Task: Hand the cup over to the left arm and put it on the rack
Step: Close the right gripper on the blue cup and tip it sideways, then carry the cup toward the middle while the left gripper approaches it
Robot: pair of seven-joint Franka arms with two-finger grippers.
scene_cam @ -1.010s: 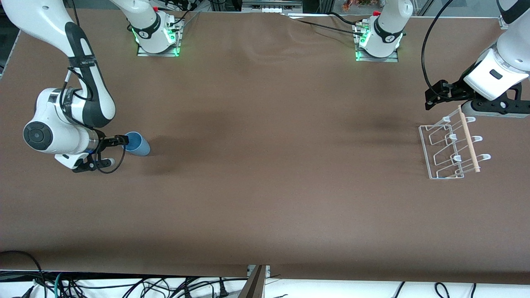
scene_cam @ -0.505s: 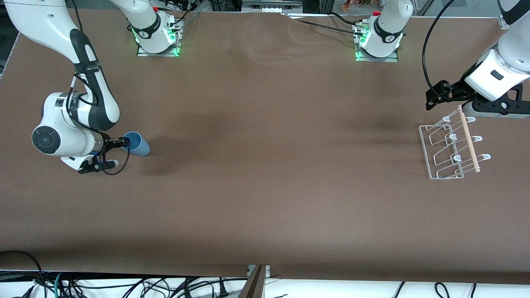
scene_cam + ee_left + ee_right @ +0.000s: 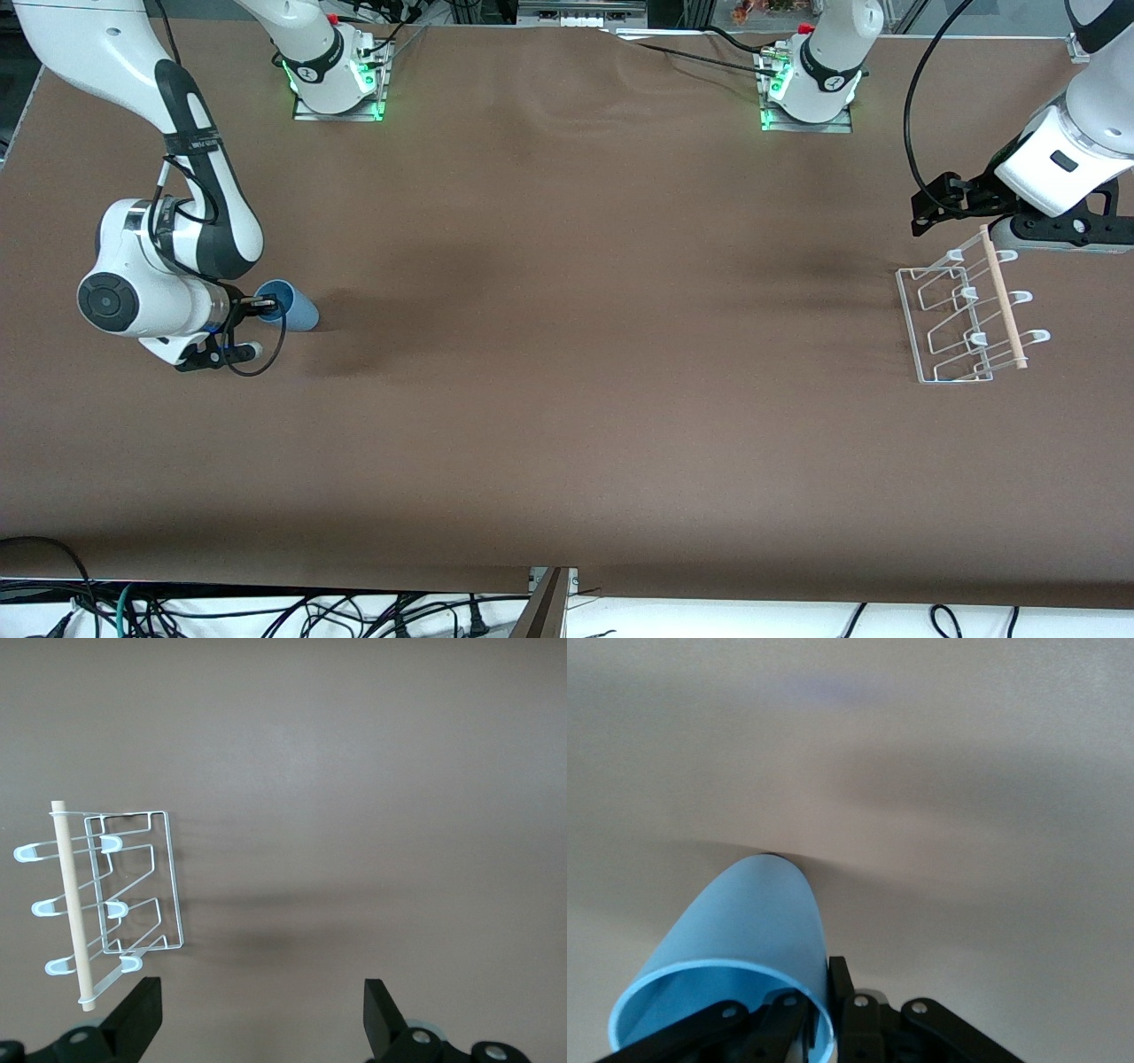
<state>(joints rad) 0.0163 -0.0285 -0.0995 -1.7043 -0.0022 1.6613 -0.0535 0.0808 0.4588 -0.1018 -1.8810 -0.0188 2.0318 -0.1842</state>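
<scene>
Right arm reaches down from its base and bends low at the right arm's end of the brown table [image 3: 567, 425], wrist turned sideways; the right gripper [image 3: 263, 305] is pinched tight on the rim of the small light-blue plastic tumbler [image 3: 292, 309], one finger inside the mouth and one outside on the wall, as the right wrist view shows [image 3: 744, 930]. One cup only: tapered, handleless, smooth, about upright with its open mouth toward the gripper and its narrower base pointing down, low at the cloth; whether it touches the cloth cannot be told. The left arm waits at its own end, its left gripper [image 3: 257, 1014] hanging over the table just beside the small white wire rack [image 3: 961, 321], black fingers [image 3: 137, 1019] spread wide with nothing between them. One rack, standing on the table, with a single pale wooden dowel [image 3: 1003, 297] across it and six rounded pegs counted in the left wrist view.
</scene>
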